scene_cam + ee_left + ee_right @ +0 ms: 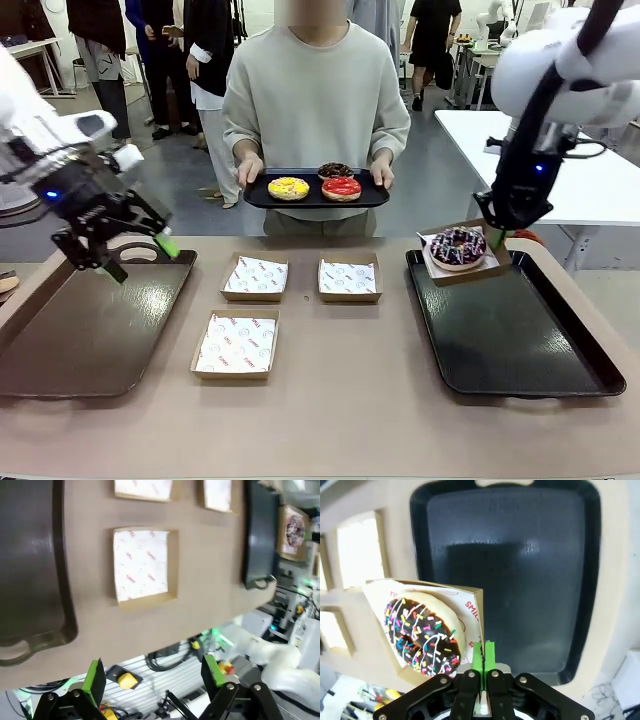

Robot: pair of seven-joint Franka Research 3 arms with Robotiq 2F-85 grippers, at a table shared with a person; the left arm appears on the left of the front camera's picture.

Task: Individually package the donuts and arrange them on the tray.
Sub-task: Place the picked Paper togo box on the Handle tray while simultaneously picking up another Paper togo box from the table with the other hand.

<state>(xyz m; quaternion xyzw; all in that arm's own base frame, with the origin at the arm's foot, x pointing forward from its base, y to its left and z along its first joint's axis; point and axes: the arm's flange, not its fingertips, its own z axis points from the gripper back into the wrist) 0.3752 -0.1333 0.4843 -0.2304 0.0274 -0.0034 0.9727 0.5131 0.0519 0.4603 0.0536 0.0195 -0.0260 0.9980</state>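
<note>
right fingers (488, 661) pinching box (470, 599) wall at tray (530, 580) corner | left fingers (94, 681) wide, empty | donut (422, 635) soft, light, icing smears: hold box edge, keep level

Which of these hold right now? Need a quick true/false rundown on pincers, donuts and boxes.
1. The right pincer is shut on the edge of the box holding the sprinkled donut, at the far left corner of the black tray. True.
2. The left pincer is holding a donut. False: it is open and holds nothing, over the brown tray.
3. The person's tray carries a yellow donut, a red donut and a chocolate donut. True.
4. Four empty boxes lie on the table. False: three empty boxes lie between the two table trays.
</note>
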